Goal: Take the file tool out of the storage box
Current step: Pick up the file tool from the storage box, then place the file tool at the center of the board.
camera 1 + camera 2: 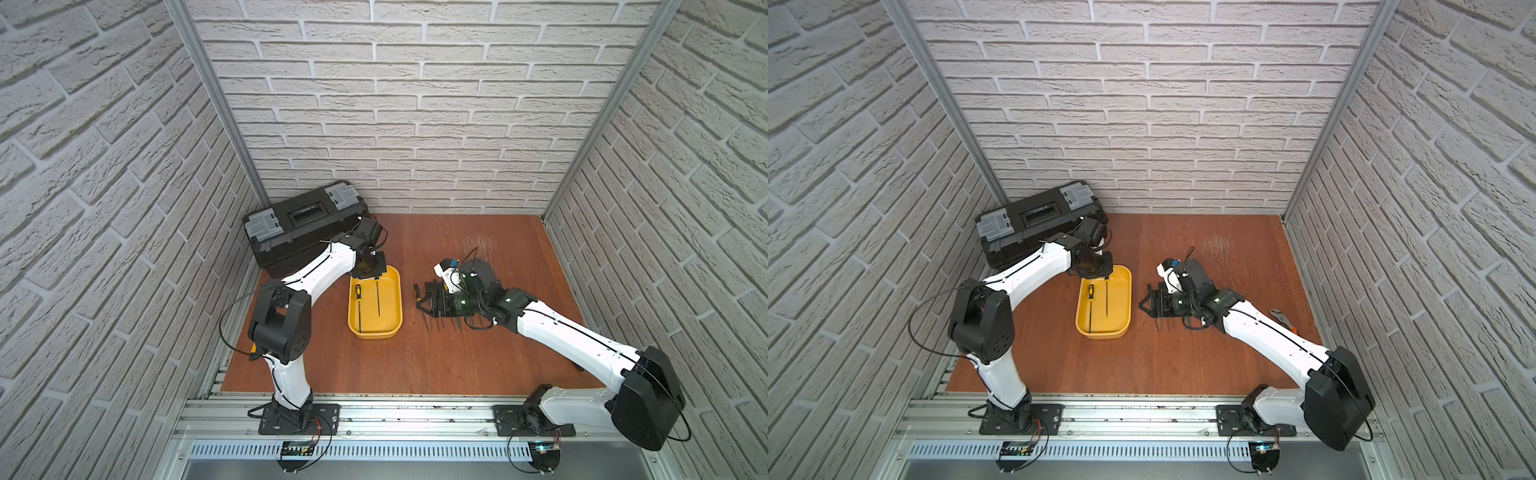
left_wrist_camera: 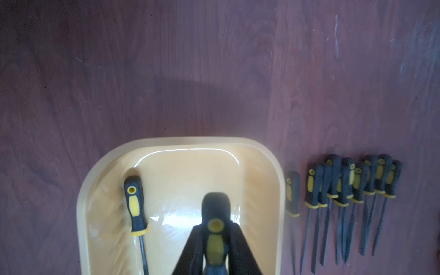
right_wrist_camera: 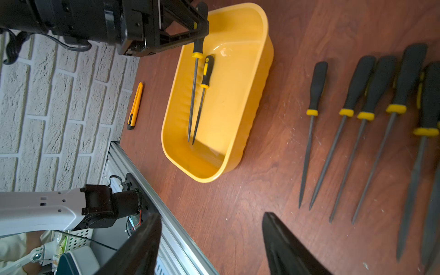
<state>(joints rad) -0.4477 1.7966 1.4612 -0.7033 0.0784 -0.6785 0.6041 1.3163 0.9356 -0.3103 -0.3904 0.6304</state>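
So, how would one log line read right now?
left gripper: shut on file | right gripper: open, empty | storage box: second file inside

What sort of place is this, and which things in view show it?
Probably a robot test cell dressed as a workshop: brick-pattern wall panels, two robot arms on a rail, and a black toolbox and files on a wooden table.

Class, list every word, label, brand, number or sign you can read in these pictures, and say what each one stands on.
No text here can be read.
black toolbox: faint marks on the lid, too small and blurred to read.
files on the table: no print shows on the handles.
storage box: plain yellow, no label.
utility knife: no print shows.
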